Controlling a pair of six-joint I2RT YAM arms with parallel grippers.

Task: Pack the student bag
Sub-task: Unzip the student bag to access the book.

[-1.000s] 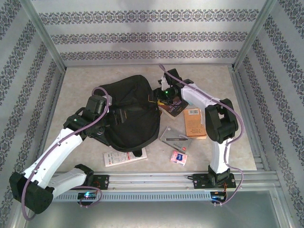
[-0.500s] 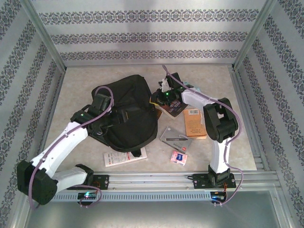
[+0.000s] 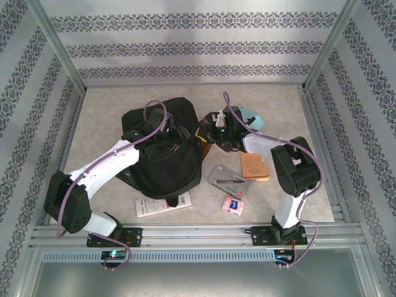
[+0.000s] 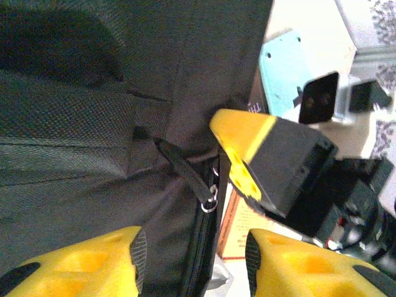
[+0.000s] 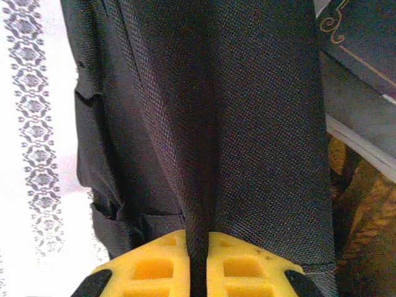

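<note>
The student bag (image 3: 162,154) is a big black fabric backpack lying in the middle of the table. My right gripper (image 3: 208,132) is at its right edge, shut on a ridge of the black fabric (image 5: 198,185), which runs between the yellow pads (image 5: 247,266). My left gripper (image 3: 180,132) reaches across the top of the bag and is open. Its yellow fingers (image 4: 93,260) straddle the zip line just below the zip pull (image 4: 210,199). My right gripper's yellow finger (image 4: 244,139) shows close beyond the pull.
A dark book (image 3: 228,141) and an orange book (image 3: 254,166) lie right of the bag. A grey case (image 3: 226,179) and a pink eraser (image 3: 232,205) lie nearer. A white book (image 3: 162,206) pokes out under the bag's near edge. A light blue card (image 3: 250,116) lies behind my right arm.
My left arm has swung right across the bag until its gripper is next to the right one. My right gripper has shifted slightly toward the front with the bag's edge, uncovering the light blue card.
</note>
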